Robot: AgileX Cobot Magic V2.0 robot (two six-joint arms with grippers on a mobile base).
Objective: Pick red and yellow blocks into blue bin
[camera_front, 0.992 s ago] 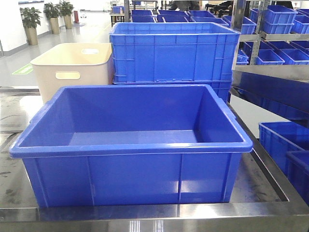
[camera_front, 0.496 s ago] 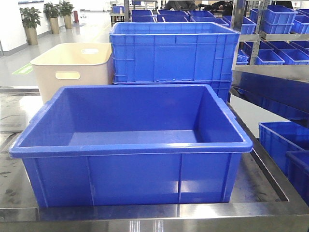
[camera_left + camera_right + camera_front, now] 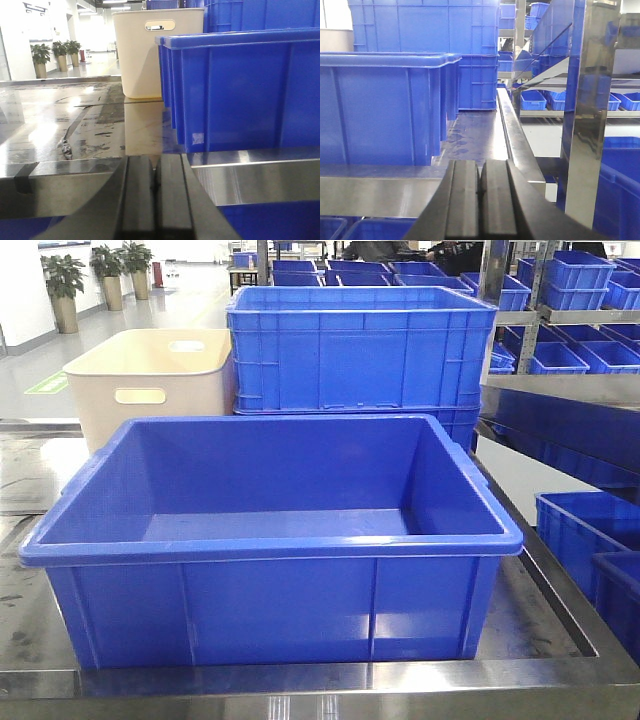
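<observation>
Stainless steel tabletop (image 3: 560, 630), smeared and reflective, carries everything seen, with a bright hall of potted plants (image 3: 63, 280) and shelves of blue crates behind it. From the left wrist view, the left gripper (image 3: 156, 200) is raised at the near edge of the table with its two dark fingers pressed flat together, nothing between them; just beyond and to its right rises the ribbed outer wall of the blue bin (image 3: 240, 90), and past that stands the beige tub (image 3: 150, 55) with its handle cutout. From the right wrist view, the right gripper (image 3: 480, 205) is likewise closed, fingers side by side with only a thin seam between them and holding nothing; the bin's wall shows to its left, and a raised steel rail (image 3: 512, 130) runs away along the table's right edge. In the front view the bin (image 3: 270, 550) stands in the middle of the table, its smooth tapered interior showing only bare blue floor. Behind it sits a straight-walled blue crate (image 3: 360, 345), with the tub to its left. Neither the red nor the yellow block is visible in any view
</observation>
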